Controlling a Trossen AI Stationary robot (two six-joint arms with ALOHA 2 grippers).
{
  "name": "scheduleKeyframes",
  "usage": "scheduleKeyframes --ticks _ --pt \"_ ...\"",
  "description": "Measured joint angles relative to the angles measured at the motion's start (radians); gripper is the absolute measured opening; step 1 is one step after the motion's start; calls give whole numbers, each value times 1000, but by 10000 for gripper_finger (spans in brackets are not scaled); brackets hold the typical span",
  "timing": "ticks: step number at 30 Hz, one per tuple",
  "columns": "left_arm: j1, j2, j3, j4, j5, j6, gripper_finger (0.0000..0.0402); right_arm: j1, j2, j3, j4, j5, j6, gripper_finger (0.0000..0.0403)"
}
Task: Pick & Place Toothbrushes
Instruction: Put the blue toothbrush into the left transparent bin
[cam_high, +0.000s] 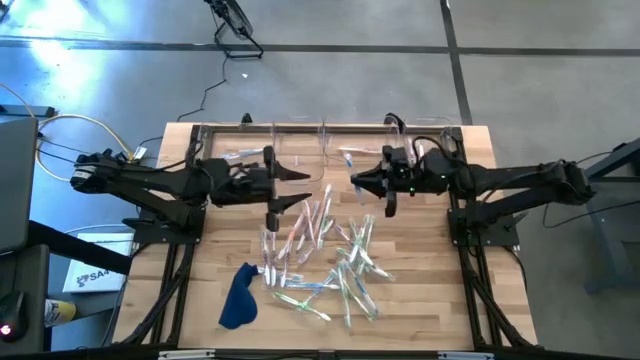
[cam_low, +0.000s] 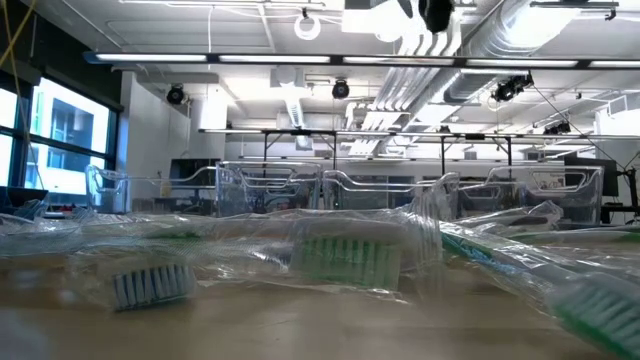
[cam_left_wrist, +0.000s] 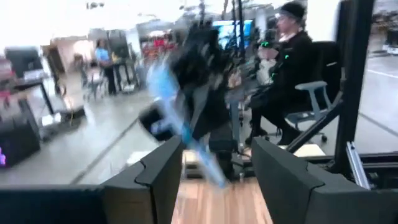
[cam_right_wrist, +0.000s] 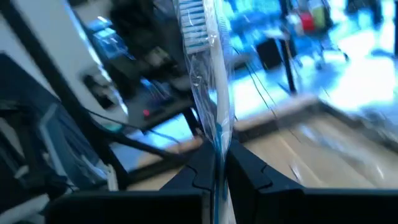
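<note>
Toothbrushes (cam_high: 330, 255), slim, glossy clear wrappers

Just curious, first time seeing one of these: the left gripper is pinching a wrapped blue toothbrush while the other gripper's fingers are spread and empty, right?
Wrong arm. The right gripper pinches the wrapped blue toothbrush, as the right wrist view shows; the left gripper is the open, empty one.

Toothbrushes (cam_high: 325, 255) show pale pink, green and blue handles in clear wrappers. The cloth (cam_high: 238, 296) is dark blue; the tabletop (cam_high: 430, 300) is light wood.
</note>
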Motion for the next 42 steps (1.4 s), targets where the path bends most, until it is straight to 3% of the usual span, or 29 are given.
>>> scheduleKeyframes --ticks 5,9,18,24,42 --pt "22 73 1 35 -2 -107 187 25 22 0 25 39 -41 15" --pt "48 110 1 136 8 -111 187 30 24 0 13 43 -44 15" --pt "131 119 0 161 98 -140 187 47 28 0 -14 64 -63 15" --pt "144 140 -2 168 172 -106 187 43 28 0 -17 70 -62 15" --pt "144 185 0 243 216 -58 187 43 28 0 -17 96 -85 15"
